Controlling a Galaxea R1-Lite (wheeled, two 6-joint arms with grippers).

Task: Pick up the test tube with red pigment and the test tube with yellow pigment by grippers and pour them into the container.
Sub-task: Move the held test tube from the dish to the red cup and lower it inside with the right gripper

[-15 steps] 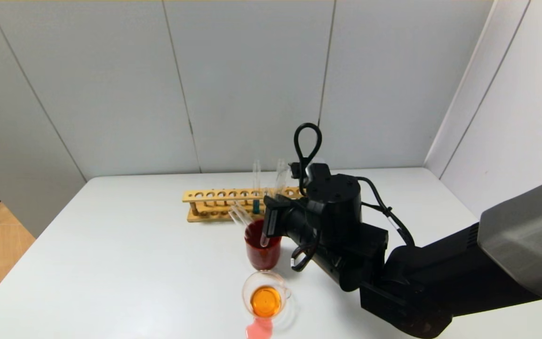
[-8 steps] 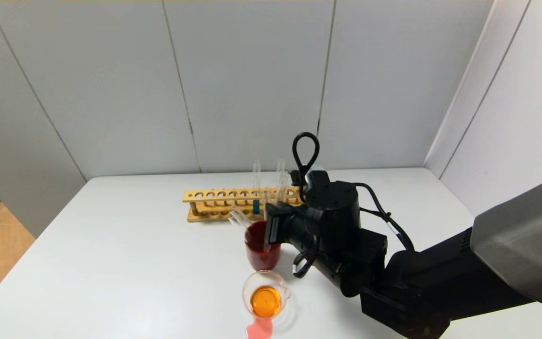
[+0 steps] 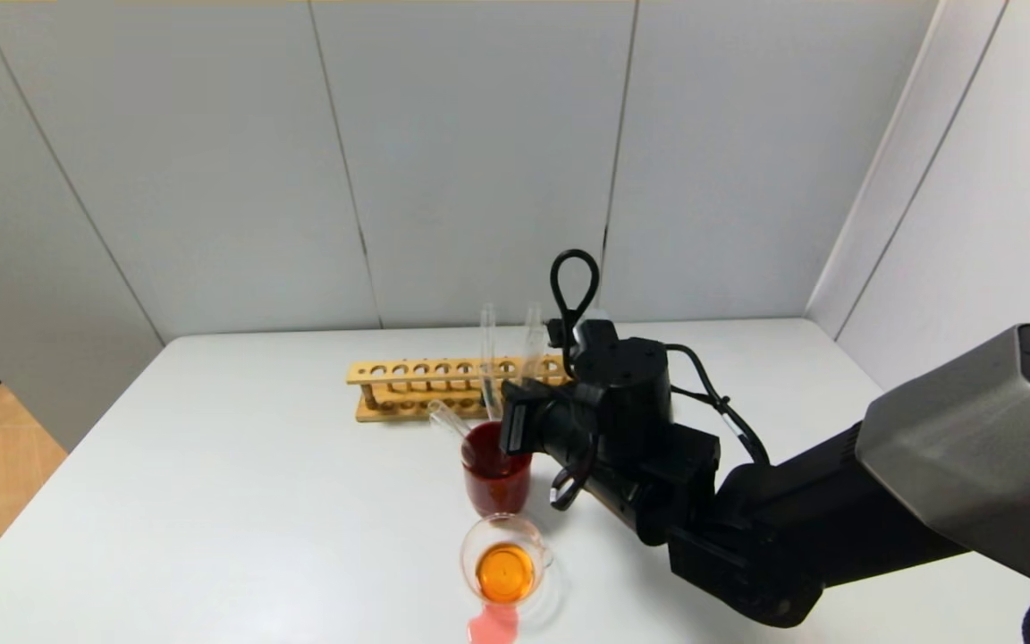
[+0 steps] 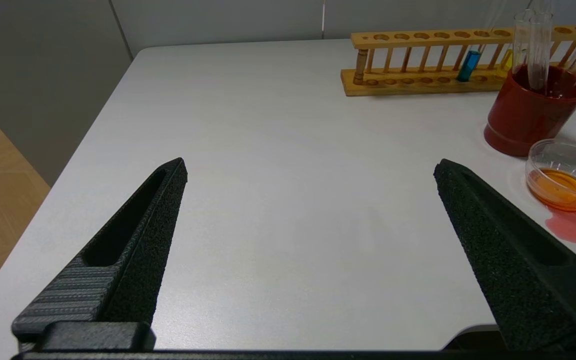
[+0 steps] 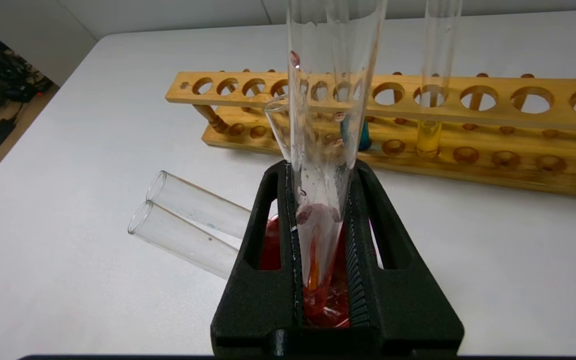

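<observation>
I have the right gripper (image 5: 325,220) over the dark red cup (image 3: 497,478), its jaws pinched on the test tube with red pigment (image 5: 325,150) — upright, bottom down inside the cup, only red streaks and droplets clinging to the glass. I judge I am parking the spent tube here, since two empty tubes (image 5: 188,225) already lean out of that cup. The container (image 3: 504,559) sits just in front of the cup, holding orange liquid, with a pink spill (image 3: 490,624) at its near edge. The test tube with yellow pigment (image 5: 430,100) stands in the wooden rack (image 3: 443,386) — that one comes next. My left gripper (image 4: 308,240) hangs idle over bare table (image 4: 268,150), jaws spread wide.
</observation>
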